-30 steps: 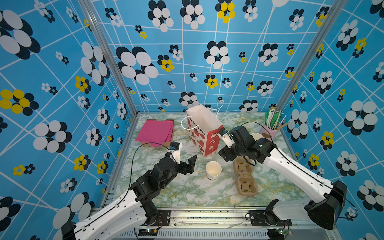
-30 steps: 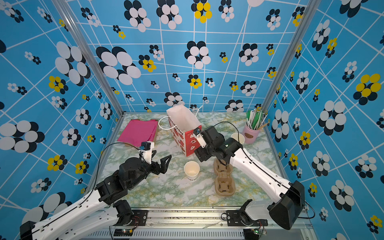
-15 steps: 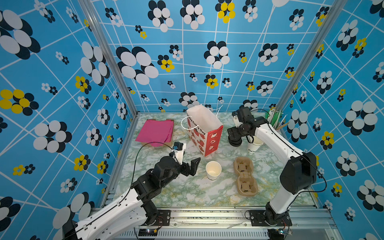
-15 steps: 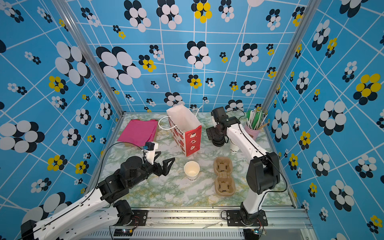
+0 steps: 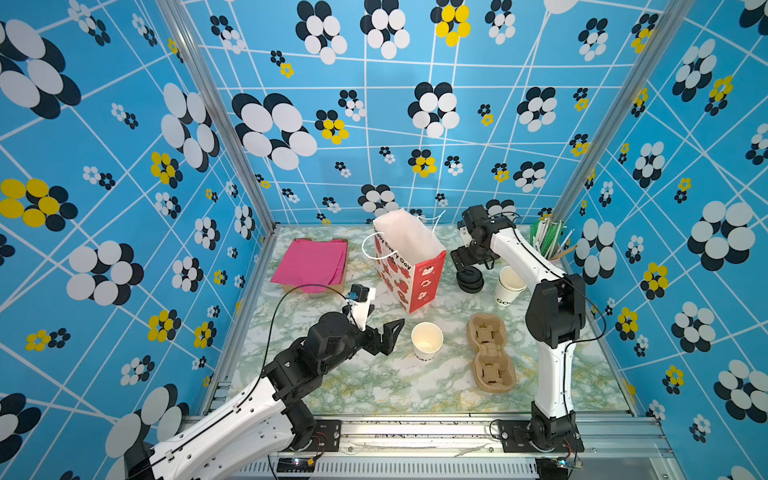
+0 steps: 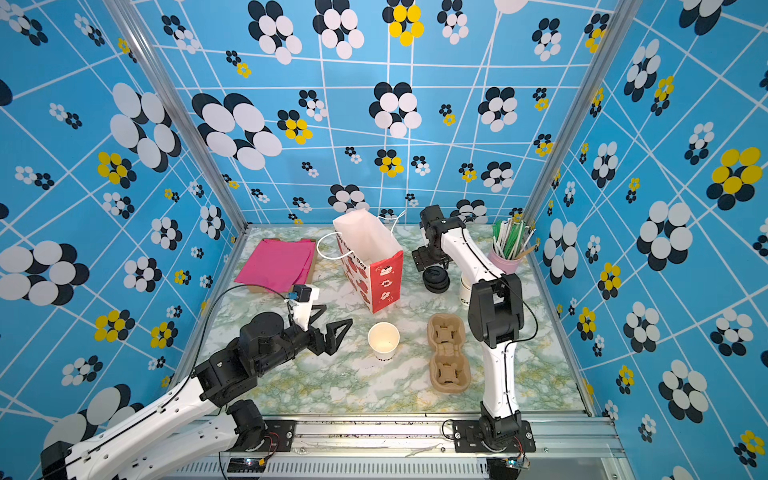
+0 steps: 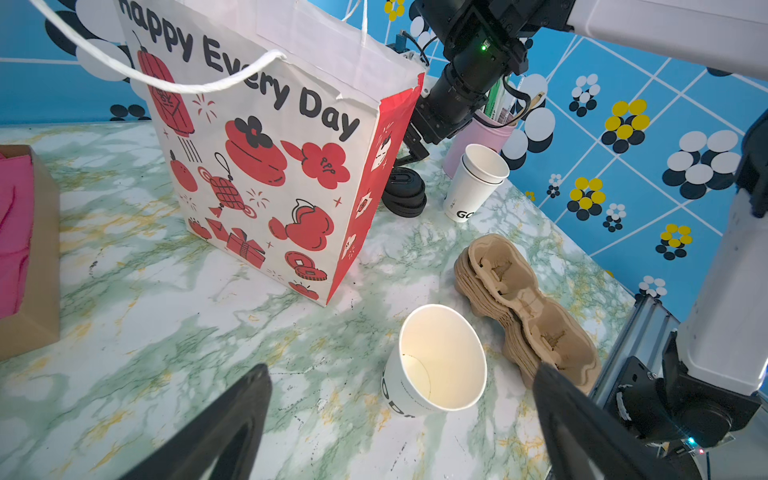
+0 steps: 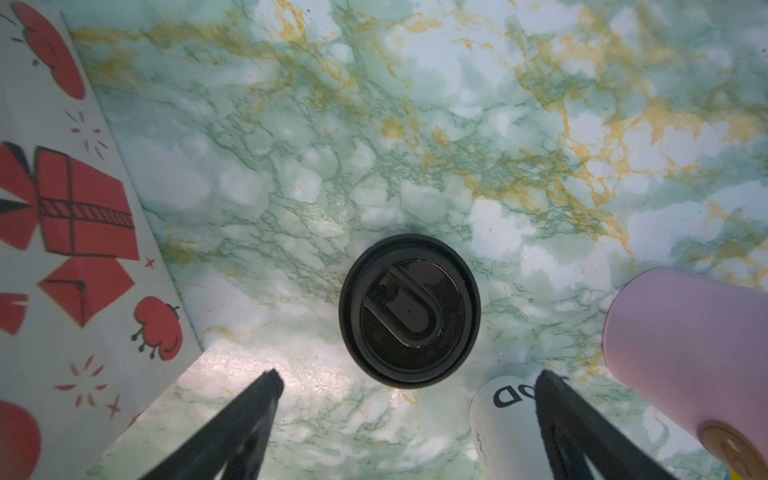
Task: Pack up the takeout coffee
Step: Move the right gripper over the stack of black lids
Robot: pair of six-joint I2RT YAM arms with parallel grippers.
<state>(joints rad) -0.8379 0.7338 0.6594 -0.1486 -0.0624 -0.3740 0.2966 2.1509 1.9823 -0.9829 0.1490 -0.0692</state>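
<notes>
- The left arm (image 5: 232, 424) has white shells dotted with small dark screw holes, with chunky black joint housings between them.
- A thin black cable (image 5: 309, 285) arcs up to a small black camera on a white bracket (image 5: 360, 296).
- The left gripper (image 6: 338, 314) has matte black fingers shaped as open triangular frames.
- The right arm (image 5: 550, 374) has the same white tubes and black joints; a green light (image 7: 483, 47) glows on its black wrist.
- The black base plates (image 5: 540, 436) carry silver bolts.

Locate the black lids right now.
In both top views the black lids sit right of centre, between the gift bag and the stacked white cups, directly under the open right tool.
</notes>
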